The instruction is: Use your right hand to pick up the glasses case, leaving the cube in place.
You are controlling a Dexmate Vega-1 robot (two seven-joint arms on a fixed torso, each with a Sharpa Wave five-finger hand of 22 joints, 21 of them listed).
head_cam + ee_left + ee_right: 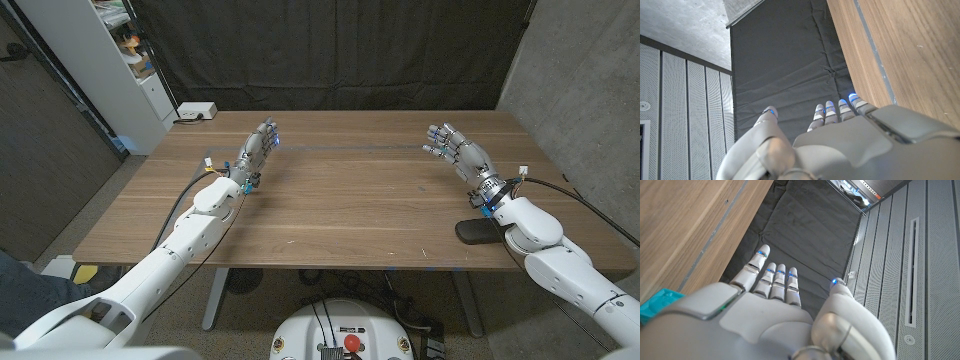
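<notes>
Right hand: the grey metal right hand (458, 150) was over the right half of the brown wooden desk (340, 210), fingers spread and holding nothing; in the right wrist view the same hand (775, 305) reached out with fingers straight and slightly apart.
Left hand: the grey metal left hand (257, 150) hovered over the left half of the desk, fingers extended, nothing held; its fingertips (830, 107) showed blue lights in the left wrist view.
Glasses case: the dark, flat, oblong glasses case (478, 231) lay near the desk's front right edge, just beside the right forearm (530, 225) and partly hidden by it, well behind the right hand's fingers.
Cube: a teal block (657, 305) showed at the edge of the right wrist view, beside the hand's back; whether it was the cube could not be told.
Surroundings: a white power strip (196, 112) sat at the desk's far left corner; a black curtain (330, 50) hung behind; a white shelf unit (110, 60) stood at far left.
In the way: the right forearm itself overlapped the case.
</notes>
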